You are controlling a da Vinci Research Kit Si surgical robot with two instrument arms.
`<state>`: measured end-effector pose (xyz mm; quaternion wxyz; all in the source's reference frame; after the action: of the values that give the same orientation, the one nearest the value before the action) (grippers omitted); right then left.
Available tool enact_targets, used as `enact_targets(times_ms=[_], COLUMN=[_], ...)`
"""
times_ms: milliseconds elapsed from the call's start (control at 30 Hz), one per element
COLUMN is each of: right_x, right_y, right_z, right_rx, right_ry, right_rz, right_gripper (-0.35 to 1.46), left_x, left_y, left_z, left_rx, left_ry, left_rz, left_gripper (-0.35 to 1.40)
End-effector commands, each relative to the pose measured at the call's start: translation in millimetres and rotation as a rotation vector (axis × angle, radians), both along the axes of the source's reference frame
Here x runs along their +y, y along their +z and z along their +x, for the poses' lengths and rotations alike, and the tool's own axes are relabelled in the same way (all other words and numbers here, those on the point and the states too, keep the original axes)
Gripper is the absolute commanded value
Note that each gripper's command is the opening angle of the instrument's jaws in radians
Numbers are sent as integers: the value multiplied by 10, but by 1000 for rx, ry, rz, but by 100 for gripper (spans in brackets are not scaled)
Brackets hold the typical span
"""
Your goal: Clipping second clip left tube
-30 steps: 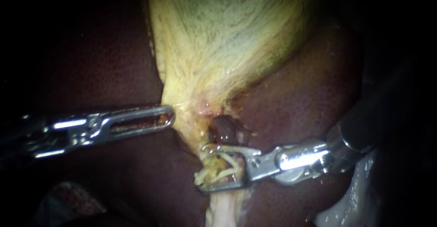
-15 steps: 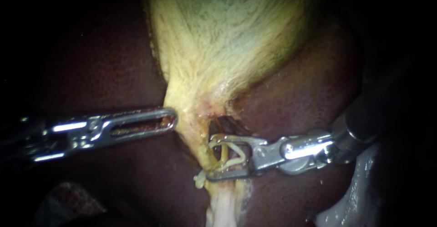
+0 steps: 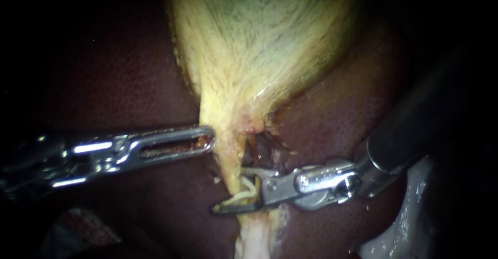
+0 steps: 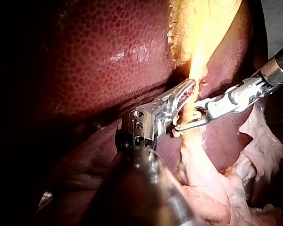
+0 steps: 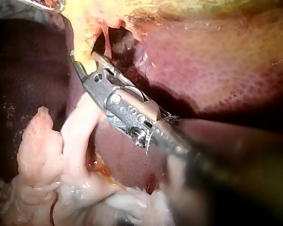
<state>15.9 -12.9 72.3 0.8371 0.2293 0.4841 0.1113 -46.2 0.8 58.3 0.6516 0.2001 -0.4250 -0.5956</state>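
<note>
The yellow-green gallbladder [image 3: 259, 46] narrows to a pale tube [image 3: 227, 160] left of a dark opening in the tissue. My right instrument [image 3: 233, 190] reaches across this left tube, one jaw above and one below. Its jaws stand apart, around a pale clip [image 3: 248, 190] not yet closed on the tube. In the right wrist view its jaws [image 5: 82, 61] end at the yellow stalk. My left instrument [image 3: 205, 137], with a slotted jaw, is shut on the edge of the gallbladder's neck. The left wrist view shows those jaws [image 4: 188, 89] beside the right instrument's jaws [image 4: 188, 120].
Dark red liver [image 3: 114, 82] surrounds the gallbladder on both sides. Pale fatty tissue [image 3: 254, 238] hangs below the clip and shows again as folds of fatty tissue [image 5: 80, 141] beside the right shaft. A whitish patch [image 3: 404, 222] lies under that shaft.
My right instrument's jaws have narrowed around the tube, squeezing the clip, and pushed further across it. The left instrument keeps its hold on the neck; both have shifted slightly right.
</note>
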Motion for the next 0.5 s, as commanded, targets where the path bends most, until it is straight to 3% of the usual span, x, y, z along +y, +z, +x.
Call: enact_targets(times_ms=[33,500], right_x=[3,2], right_y=[-1,2], right_z=[-2,-4], right_rx=[-1,-7], right_ry=[5,13], right_rz=[9,27], right_gripper=[-35,-35], left_x=[0,2], left_y=[0,4], left_z=[0,1], left_rx=[0,-1], left_ry=[0,2], left_rz=[0,0], left_gripper=[-33,-33])
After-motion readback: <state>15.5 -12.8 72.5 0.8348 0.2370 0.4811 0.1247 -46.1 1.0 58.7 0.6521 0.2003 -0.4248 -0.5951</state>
